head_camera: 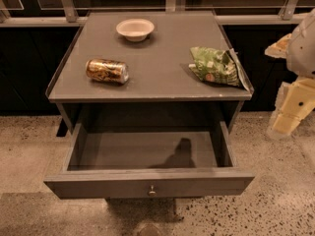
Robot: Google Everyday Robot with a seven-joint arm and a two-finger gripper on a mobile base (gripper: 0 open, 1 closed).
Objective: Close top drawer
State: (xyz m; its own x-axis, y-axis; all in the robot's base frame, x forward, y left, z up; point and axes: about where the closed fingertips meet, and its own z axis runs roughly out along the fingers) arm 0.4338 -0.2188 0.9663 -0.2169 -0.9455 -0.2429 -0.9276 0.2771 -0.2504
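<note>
Top drawer [98,185] sits pulled far out at lower centre, so you need its front pushed in; your gripper [288,119] hangs at the right edge, well apart, fully open.

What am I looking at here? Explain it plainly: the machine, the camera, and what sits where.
There is one picture, from a single camera looking down at the front of a grey cabinet; where the camera is mounted is not known. The machine is a mobile robot with one arm. Only the arm's end shows: the cream gripper at the right edge, hanging over the floor beside the cabinet and touching nothing. On the cabinet top are a white bowl at the back, a can lying on its side at the left, and a crumpled green bag at the right. Below them the drawer is pulled out, with a small knob at its middle. The robot's job is to push it shut.
</note>
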